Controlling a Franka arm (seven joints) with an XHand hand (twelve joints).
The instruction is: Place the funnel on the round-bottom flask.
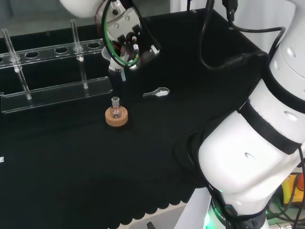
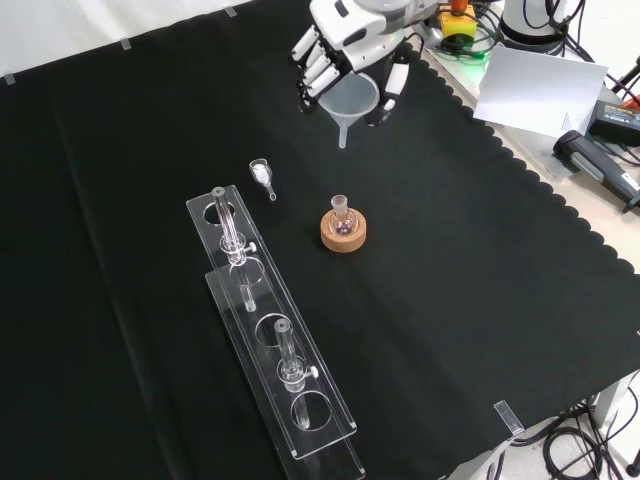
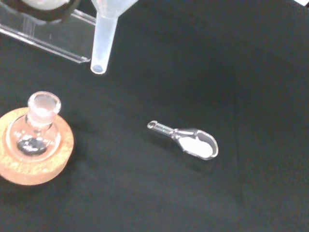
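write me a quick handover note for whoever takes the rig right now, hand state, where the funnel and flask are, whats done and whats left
Hand: shut on the funnel, held in the air with the stem pointing down.
Round-bottom flask: upright on its cork ring on the cloth, neck open, nothing in it yet. In the front view it sits below the funnel; the wrist view shows the stem tip off to one side of the neck, not over it.
Also on the cloth: a small glass scoop with white powder and a clear tube rack.
Done: funnel picked up.
Left: line the stem up over the neck, lower it in, let go.
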